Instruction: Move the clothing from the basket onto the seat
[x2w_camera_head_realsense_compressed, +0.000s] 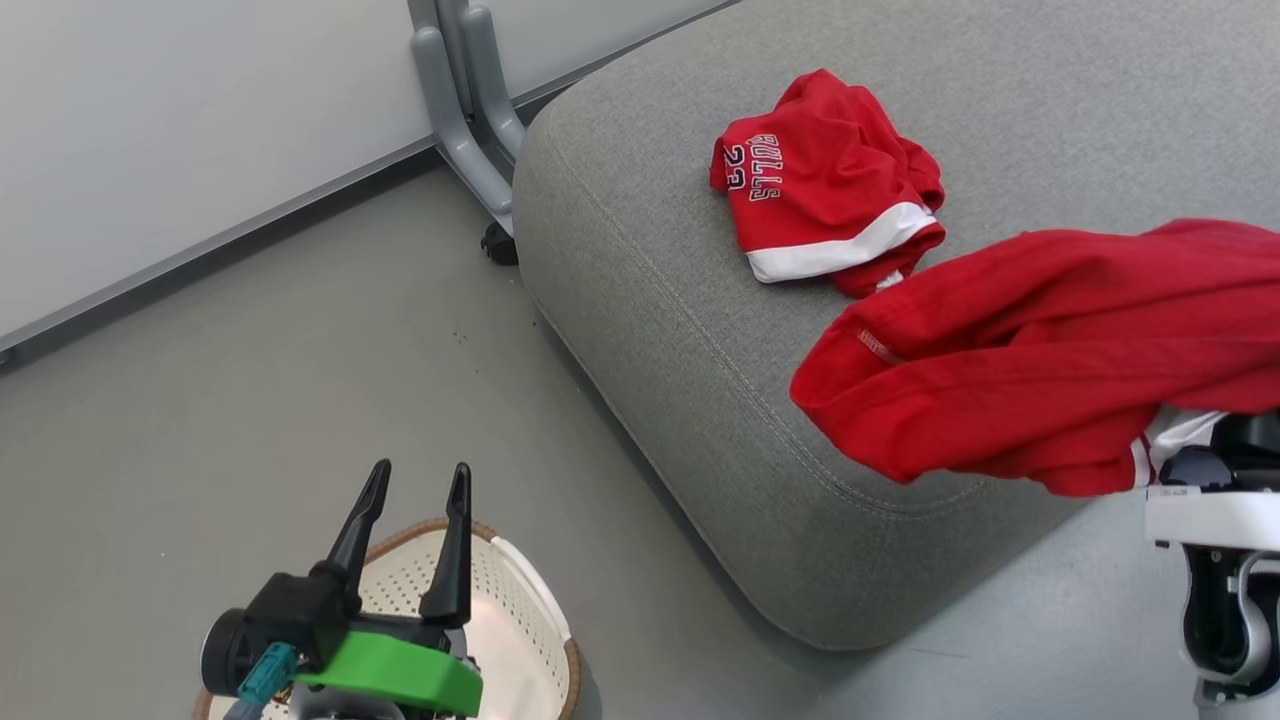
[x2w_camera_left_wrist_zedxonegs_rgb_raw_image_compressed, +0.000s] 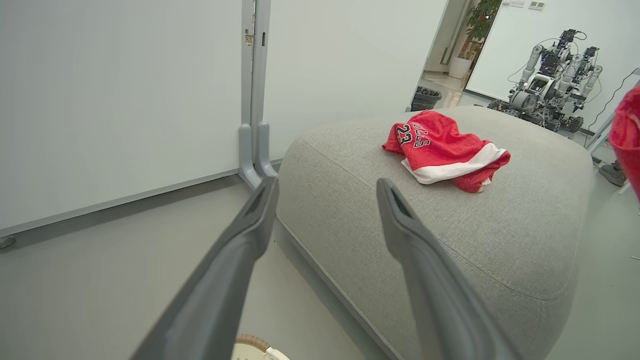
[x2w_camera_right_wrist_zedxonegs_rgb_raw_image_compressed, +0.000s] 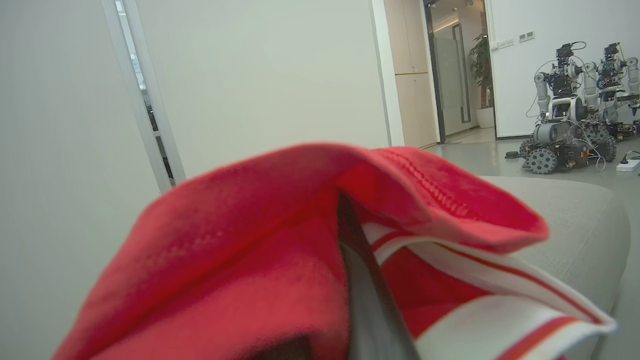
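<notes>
Holding a red garment over the seat — right fingers clamped; left fingers spread wide

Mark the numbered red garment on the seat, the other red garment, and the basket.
numbered garment (x2w_camera_head_realsense_compressed: 820, 170), head view, red panel beside the lettering.
other red garment (x2w_camera_head_realsense_compressed: 1050, 340), head view, middle of its red fabric.
basket (x2w_camera_head_realsense_compressed: 520, 625), head view, perforated white inner wall.
</notes>
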